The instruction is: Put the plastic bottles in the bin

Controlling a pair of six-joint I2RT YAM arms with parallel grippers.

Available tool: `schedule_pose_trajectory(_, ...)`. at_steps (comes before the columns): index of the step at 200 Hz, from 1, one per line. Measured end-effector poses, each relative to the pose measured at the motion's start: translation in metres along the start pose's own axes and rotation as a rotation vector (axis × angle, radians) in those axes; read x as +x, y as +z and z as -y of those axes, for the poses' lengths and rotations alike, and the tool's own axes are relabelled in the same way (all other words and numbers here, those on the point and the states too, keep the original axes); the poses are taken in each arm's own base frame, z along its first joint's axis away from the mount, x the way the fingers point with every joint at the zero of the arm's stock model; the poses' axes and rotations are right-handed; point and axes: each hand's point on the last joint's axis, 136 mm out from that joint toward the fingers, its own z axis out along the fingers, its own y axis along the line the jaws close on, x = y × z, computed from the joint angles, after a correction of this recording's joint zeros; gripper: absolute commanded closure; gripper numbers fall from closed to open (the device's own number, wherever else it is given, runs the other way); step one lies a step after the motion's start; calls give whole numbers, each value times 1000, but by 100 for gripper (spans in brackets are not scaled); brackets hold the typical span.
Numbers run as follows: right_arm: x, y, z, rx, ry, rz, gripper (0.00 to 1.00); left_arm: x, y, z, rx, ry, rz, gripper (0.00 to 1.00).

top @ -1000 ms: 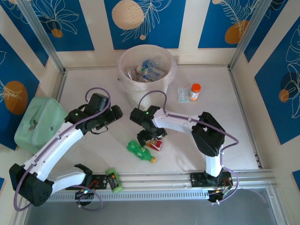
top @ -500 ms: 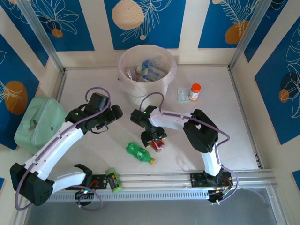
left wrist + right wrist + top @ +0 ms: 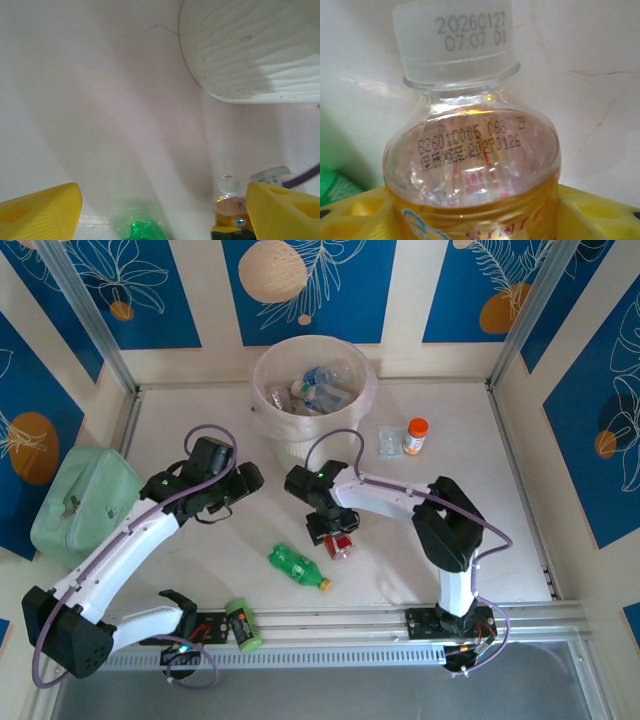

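A red-labelled plastic bottle with a clear cap and amber drink lies at the table's middle. My right gripper is shut on it. In the right wrist view the bottle sits between the yellow fingers. A green plastic bottle lies just left of it, free. My left gripper hovers open to the left, nothing in it. Its wrist view has the green bottle, the red-labelled bottle and the bin's ribbed wall. The white bin at the back holds several bottles.
A small orange-capped bottle and a clear packet stand right of the bin. A pale green box sits at the left edge. A green-and-black cylinder lies by the near rail.
My right gripper has closed its fingers round the red-labelled bottle, and its elbow swung a little. The left arm has barely moved.
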Motion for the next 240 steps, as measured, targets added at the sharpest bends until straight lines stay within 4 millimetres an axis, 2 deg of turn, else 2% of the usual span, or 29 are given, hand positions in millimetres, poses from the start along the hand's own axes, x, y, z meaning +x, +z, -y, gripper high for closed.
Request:
schedule_pose_trajectory(27, -1, -36, -4, -58, 21, 100, 39, -8, -4, 18, 72, 27, 17, 17)
schedule_pose_trajectory(46, -5, -67, -5, -127, 47, 194, 39, -14, -9, 40, 172, 52, 31, 17)
schedule_pose_trajectory(74, -9, -126, -8, -289, 88, 357, 39, -23, -24, 73, 331, 94, 62, 17)
schedule_pose_trajectory(97, -14, -176, -1, -436, 139, 492, 39, -33, -43, 92, 415, 132, 108, 17)
schedule_pose_trajectory(127, -28, -229, 15, -578, 215, 620, 39, -40, -56, 101, 459, 154, 148, 18)
schedule_pose_trajectory(169, -70, -299, 44, -747, 336, 779, 39, -38, -55, 101, 459, 148, 143, 20)
schedule_pose_trajectory(202, -112, -333, 53, -815, 377, 847, 39, -33, -50, 97, 438, 141, 124, 20)
schedule_pose_trajectory(216, -128, -338, 54, -829, 391, 857, 39, -31, -48, 94, 420, 138, 121, 20)
schedule_pose_trajectory(240, -156, -334, 59, -834, 430, 846, 39, -29, -45, 88, 395, 129, 112, 20)
